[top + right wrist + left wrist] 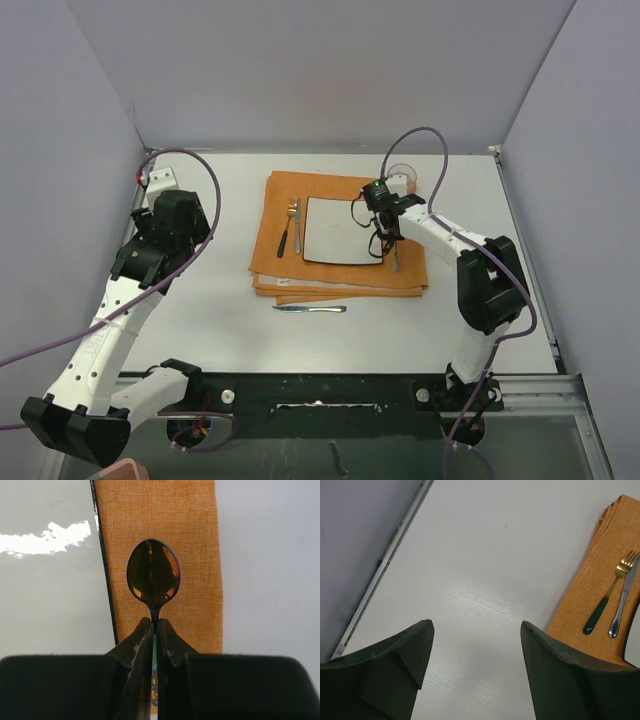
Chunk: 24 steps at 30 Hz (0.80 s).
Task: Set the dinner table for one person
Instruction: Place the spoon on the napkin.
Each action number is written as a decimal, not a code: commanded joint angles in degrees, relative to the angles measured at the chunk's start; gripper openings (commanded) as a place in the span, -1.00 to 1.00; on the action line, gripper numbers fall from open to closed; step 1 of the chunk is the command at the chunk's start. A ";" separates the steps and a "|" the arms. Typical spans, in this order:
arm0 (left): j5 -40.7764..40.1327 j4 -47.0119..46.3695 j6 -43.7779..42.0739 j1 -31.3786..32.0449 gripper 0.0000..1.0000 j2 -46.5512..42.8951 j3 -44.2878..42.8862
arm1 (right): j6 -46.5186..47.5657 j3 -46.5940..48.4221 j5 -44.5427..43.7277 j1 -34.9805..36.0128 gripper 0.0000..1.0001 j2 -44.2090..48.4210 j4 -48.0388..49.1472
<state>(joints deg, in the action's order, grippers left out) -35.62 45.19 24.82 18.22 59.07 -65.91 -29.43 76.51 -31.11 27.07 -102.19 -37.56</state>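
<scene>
Here the worktop (220, 300) fills the view between grey walls, and an orange folded cloth (340, 272) lies on it toward the far edge, about midway between left and right. A square white plate (343, 230) with a dark rim sits on the cloth. To its left, also on the cloth, a fork (287, 228) with gold tines and a dark green handle lies just beside a silver knife (298, 225), both pointing to the far edge. A second knife (310, 309) lies crosswise on the bare worktop just off the cloth's near edge.

The right hand (154, 630) is clenched on the thin stem of a dark, rainbow-tinted spoon (153, 575). The spoon's bowl is over the bare strip of cloth between the plate's right rim and the cloth's right edge. Whether the spoon touches the cloth cannot be told.

The left hand (475, 645) hangs over the bare left part of the worktop, fingers (410, 655) spread apart and grasping nothing, well apart from the cloth.
</scene>
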 commanded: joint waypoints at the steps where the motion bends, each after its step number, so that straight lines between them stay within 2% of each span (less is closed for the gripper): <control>1: 0.37 -2.06 0.40 0.44 0.37 -1.55 -0.58 | 0.25 3.71 1.13 0.08 -1.00 -1.64 2.97; 24: -1.58 -1.50 -1.34 1.27 0.37 -1.31 -1.49 | 5.10 15.05 3.04 -4.52 -1.00 -15.25 5.17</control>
<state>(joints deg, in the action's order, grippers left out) -35.46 45.23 24.62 19.11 59.02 -65.91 -25.26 87.33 -27.94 22.90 -116.64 -34.33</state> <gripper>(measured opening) 0.686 0.036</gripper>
